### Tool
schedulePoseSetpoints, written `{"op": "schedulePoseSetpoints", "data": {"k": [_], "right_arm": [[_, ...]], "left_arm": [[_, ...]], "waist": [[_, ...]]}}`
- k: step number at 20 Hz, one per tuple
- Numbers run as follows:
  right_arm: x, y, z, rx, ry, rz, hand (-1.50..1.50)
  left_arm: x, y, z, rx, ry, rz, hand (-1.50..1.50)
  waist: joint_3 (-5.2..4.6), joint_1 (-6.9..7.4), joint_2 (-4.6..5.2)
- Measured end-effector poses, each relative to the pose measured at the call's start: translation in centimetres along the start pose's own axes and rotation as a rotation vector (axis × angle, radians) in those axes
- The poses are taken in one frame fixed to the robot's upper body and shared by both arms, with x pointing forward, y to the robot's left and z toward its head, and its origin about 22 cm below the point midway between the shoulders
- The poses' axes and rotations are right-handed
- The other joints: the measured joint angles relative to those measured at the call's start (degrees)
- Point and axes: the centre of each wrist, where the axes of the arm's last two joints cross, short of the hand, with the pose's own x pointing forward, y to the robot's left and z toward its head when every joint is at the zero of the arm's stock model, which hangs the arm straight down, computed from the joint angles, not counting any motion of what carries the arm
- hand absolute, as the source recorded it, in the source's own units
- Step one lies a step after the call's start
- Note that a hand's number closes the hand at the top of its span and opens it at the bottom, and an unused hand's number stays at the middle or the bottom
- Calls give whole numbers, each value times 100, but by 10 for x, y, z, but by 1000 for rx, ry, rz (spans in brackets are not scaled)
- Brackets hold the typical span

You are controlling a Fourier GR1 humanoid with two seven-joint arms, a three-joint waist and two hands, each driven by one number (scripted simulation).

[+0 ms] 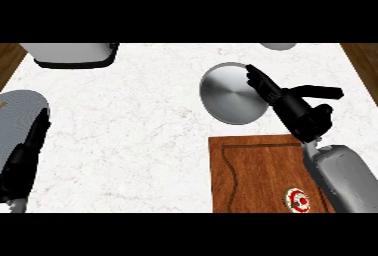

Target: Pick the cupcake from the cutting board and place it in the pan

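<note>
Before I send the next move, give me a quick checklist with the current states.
1. Cupcake on the cutting board: ok, near its lower right corner.
2. Pan ready, visible inside bare: ok.
3. Right hand free: ok, open, holding nothing.
4. Right hand over the cupcake: not ok, it sits at the pan's right rim.
5. Left hand out of the way: ok, at the view's left edge.

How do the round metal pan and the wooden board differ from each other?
The pan is round, grey and shiny; the cutting board is rectangular, brown and wood-grained. The pan lies farther up the counter, the cutting board nearer the view's lower edge. The right hand reaches over the pan's right rim, while the forearm crosses the cutting board's right side. A red-and-white cupcake sits on the cutting board; the pan's visible part holds nothing. Both rest flat on the counter.
</note>
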Motion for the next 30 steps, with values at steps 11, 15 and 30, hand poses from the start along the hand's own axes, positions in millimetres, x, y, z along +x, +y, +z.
{"op": "schedulePoseSetpoints", "data": {"k": [11,15,30], "right_arm": [[-37,-44,66,385,-187,-12,-150],[-34,-100,104,253,-290,125,-150],[82,-185,139,336,-219,698,-150]], "left_arm": [[47,-30,-30,-21,-49,277,0],[50,-32,-33,-27,-42,314,0],[63,-41,-52,-70,-50,330,0]], "waist": [[-39,-231,99],[-41,-262,91],[-73,-50,86]]}}
